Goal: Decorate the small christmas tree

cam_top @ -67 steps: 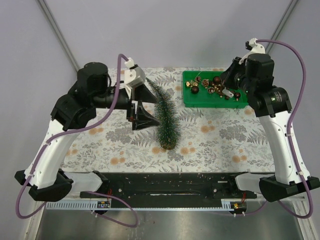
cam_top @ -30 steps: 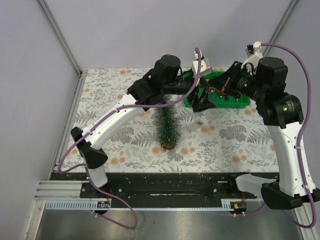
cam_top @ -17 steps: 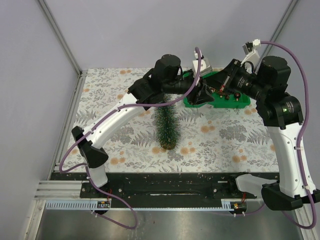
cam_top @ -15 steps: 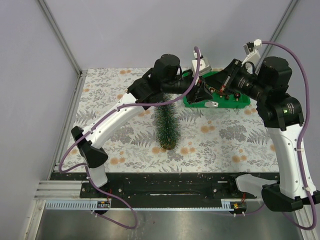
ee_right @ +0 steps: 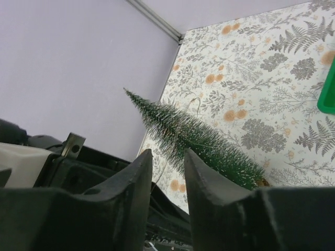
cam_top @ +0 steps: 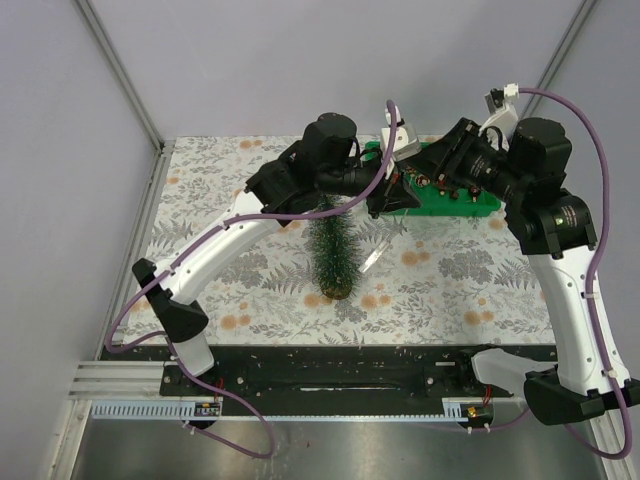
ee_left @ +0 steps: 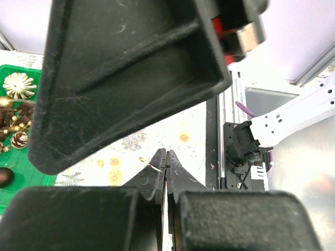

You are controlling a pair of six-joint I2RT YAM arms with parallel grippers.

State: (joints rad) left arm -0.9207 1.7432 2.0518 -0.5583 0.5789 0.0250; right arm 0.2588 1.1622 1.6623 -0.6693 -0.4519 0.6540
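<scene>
The small christmas tree (cam_top: 333, 250) is seen upright on its round wooden base (cam_top: 338, 291) near the middle of the floral tablecloth (cam_top: 200, 200), with its tip hidden in the top view under the left arm, which is stretched across it towards the green tray (cam_top: 480, 205). The left gripper (cam_top: 385, 198) is held over the tray's near left corner; in its wrist view (ee_left: 166, 159) the fingers are pressed together at the tips, and whether anything thin is pinched there cannot be made out. The tray (ee_left: 8, 70) is cut off at that view's left edge, and a gold starburst ornament (ee_left: 15, 85) is seen in it. The right gripper (cam_top: 432, 168) is raised over the tray, its fingers (ee_right: 131, 198) set slightly apart with nothing between them, and the tree (ee_right: 204, 136) is framed beyond. A slim pale object (cam_top: 375, 257) just right of the tree is too small to be identified
</scene>
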